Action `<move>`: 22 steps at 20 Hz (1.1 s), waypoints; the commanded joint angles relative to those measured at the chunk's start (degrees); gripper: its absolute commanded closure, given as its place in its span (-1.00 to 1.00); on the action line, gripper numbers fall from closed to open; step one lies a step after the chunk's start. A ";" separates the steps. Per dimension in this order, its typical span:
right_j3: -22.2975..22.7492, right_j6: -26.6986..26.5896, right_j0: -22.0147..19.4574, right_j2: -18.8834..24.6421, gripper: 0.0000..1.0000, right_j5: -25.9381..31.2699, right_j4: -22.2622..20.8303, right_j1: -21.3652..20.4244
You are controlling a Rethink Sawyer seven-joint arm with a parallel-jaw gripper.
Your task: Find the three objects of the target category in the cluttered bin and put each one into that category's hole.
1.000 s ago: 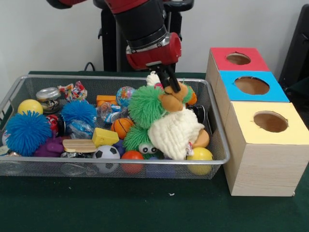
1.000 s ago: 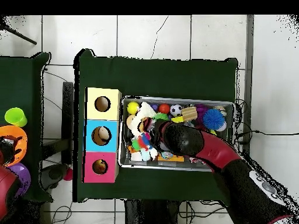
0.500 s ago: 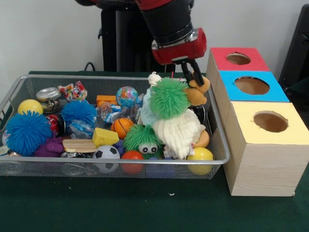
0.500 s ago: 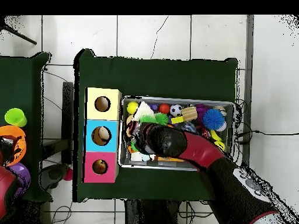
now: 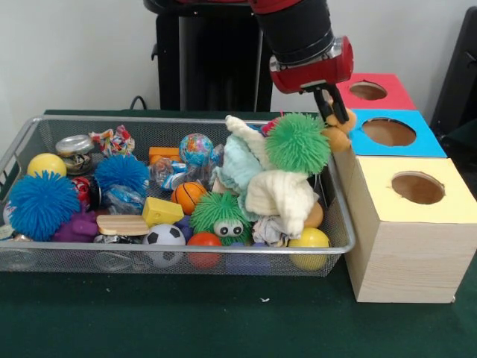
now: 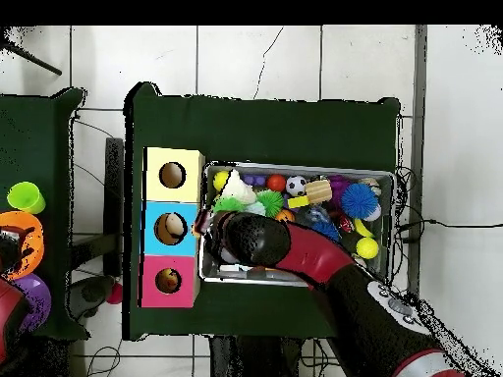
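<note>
The gripper (image 5: 335, 112) is clamped on one green-maned, tan-bodied plush toy (image 5: 299, 142) hanging beneath it, over the bin's (image 5: 328, 246) edge beside three-holed boxes (image 5: 388, 133); another green fuzzy toy (image 5: 219, 214) lies below-left.

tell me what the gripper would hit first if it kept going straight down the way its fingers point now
Probably the blue box, near its left edge beside the bin wall. The gripper, shut on the green-haired plush toy, hangs about over that edge, though depth is hard to judge.

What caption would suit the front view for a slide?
Sawyer gripper lifts a green-haired plush toy from the cluttered wire bin toward the blue box.
</note>
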 commanded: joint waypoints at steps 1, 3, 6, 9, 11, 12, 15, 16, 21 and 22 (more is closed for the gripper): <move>2.70 13.19 1.11 -1.80 1.00 -1.82 4.67 1.25; 3.12 13.01 0.99 -1.49 1.00 -1.92 5.22 1.31; 4.02 12.04 0.08 -0.24 1.00 -0.44 6.08 0.62; 5.32 11.76 -0.65 0.88 1.00 -0.52 7.08 -0.26; 5.88 11.61 -0.95 1.09 1.00 -0.80 7.54 -0.45; 6.10 11.56 -1.00 1.23 1.00 -0.83 7.80 -0.56; 6.97 11.69 -1.11 1.73 1.00 0.04 9.05 -1.91; 7.62 11.60 -1.37 2.29 1.00 0.38 9.56 -2.59; 9.43 11.78 -1.48 3.54 1.00 2.60 12.10 -6.18; 9.65 11.86 -1.33 3.52 1.00 2.89 12.58 -6.75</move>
